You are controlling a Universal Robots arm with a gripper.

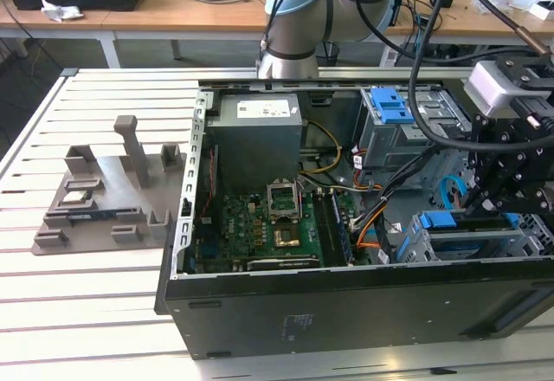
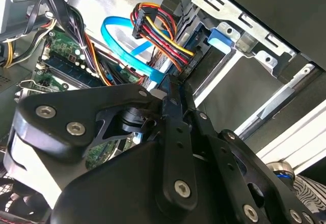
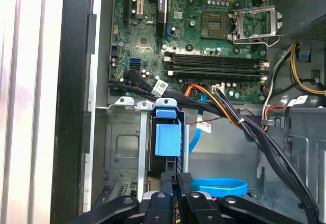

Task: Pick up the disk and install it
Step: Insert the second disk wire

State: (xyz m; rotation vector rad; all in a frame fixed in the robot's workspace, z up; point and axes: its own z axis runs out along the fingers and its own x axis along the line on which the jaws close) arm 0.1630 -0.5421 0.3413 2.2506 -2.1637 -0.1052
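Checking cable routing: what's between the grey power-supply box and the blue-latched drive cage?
In the exterior view, yellow and black wires run between the power-supply box and drive cage.

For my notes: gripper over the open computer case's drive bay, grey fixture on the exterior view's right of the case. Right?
Not quite: the exterior view shows the grey fixture on its left of the computer case; the gripper is over the drive bay.

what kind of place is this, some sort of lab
Probably a robotics lab or workshop: an open computer case lies on a slatted metal table, a robot arm stands behind it, and desks strewn with cables run along the back.
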